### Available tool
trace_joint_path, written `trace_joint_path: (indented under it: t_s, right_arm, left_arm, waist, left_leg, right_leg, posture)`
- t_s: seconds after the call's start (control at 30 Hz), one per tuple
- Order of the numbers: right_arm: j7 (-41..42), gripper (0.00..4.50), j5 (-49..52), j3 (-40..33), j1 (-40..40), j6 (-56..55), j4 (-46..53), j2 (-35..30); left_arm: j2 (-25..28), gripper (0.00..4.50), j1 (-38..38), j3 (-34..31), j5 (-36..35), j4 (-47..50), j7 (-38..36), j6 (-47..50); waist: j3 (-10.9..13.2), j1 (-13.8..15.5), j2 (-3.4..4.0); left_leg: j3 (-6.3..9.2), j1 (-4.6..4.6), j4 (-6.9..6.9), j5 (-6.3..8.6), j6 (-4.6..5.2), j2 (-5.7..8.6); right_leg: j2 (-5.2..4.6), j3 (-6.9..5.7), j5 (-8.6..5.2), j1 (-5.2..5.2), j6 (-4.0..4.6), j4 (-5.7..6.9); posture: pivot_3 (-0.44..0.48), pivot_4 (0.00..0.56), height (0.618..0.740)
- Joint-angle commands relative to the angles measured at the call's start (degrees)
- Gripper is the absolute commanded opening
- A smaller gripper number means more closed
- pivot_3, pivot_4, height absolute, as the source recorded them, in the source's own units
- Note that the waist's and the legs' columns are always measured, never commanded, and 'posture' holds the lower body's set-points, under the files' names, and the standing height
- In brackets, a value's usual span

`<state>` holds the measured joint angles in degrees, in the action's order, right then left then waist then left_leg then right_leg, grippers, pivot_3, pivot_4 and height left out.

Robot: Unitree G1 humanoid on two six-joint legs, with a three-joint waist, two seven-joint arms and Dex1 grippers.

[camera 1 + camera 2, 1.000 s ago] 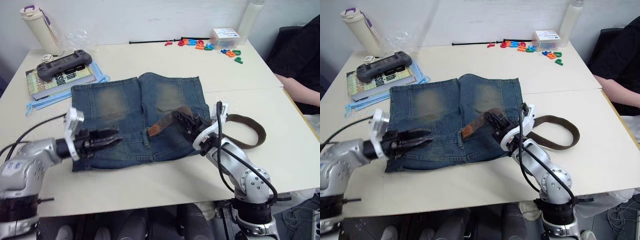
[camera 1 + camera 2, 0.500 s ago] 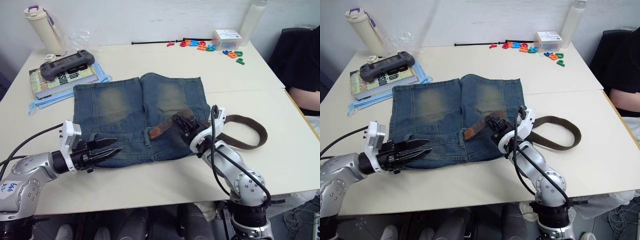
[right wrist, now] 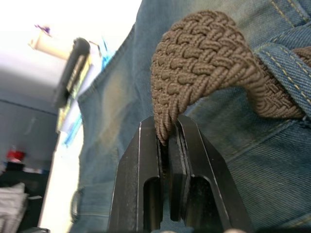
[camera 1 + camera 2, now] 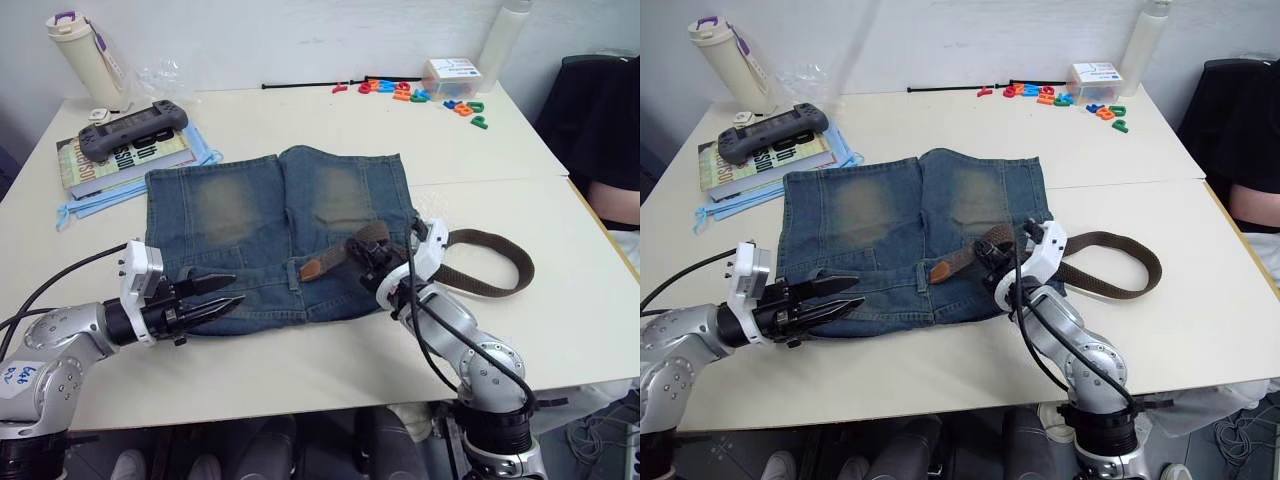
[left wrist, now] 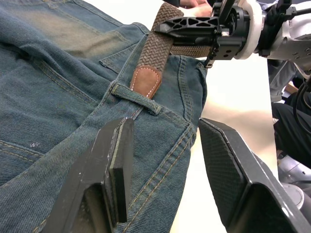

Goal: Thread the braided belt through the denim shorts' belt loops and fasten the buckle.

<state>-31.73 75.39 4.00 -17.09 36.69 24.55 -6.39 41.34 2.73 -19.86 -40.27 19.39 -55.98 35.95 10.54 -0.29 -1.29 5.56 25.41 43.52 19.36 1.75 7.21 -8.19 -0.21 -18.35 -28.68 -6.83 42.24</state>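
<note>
Threading step, early stage: right hand is clamped on the braided belt, pinching a bunched fold of the strap between its two fingers, seen close in the right wrist view. The belt's leather tip sits right at a belt loop on the waistband of the denim shorts, touching or just short of it; can't tell whether it has gone under. Left hand is released, fingers spread, hovering over the waistband near the shorts' left edge, with the loop lying between its fingers in the left wrist view, gripping nothing. The shorts lie flat mid-tabletop, waistband toward the robot; the rest of the belt curls off to the right on bare tabletop in an open bend. Buckle: can't make it out from here. Judgement: one loop threaded, at most a second started, most of the task is left. Next move probably needs the left hand to pin or lift the loop while the right feeds the tip through, then a regrip further back along the strap, since the fold it holds now is slack and will buckle if pushed. Counts: one belt, one pair of shorts, two loops clearly visible, two robot hands. Elsewhere: two bottles, one game controller on a book, a scatter of coloured letters, a person's arm at the right edge.
</note>
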Motion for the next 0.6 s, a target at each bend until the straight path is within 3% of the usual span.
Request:
trace_joint_path:
  t_s: [0.03, 0.6]
  right_arm:
    - [0.6, 0.0, -3.0, 1.6, -1.5, 1.9, 0.1, 1.0]
    - [9.4, 0.0, -6.4, 2.1, -6.1, 9.3, -8.9, 7.3]
  left_arm:
    - [0.9, 2.4, 0.2, -0.2, -0.3, 0.0, -0.6, -1.3]
    - [1.2, 2.4, 1.5, 1.5, 1.5, -3.7, -1.1, -3.7]
  waist:
    - [0.0, -0.1, 0.0]
    - [0.0, -1.3, 0.0]
  left_leg:
    - [0.0, 0.0, 0.0, 0.0, 0.0, 0.0]
    - [0.0, -0.03, -0.02, 0.04, -0.09, -0.04]
  right_leg:
    - [0.0, 0.0, 0.0, 0.0, 0.0, 0.0]
    - [0.07, 0.02, -0.06, -0.12, 0.11, 0.2]
  posture:
    - [0.0, 0.15, 0.657]
    - [0.0, 0.15, 0.657]
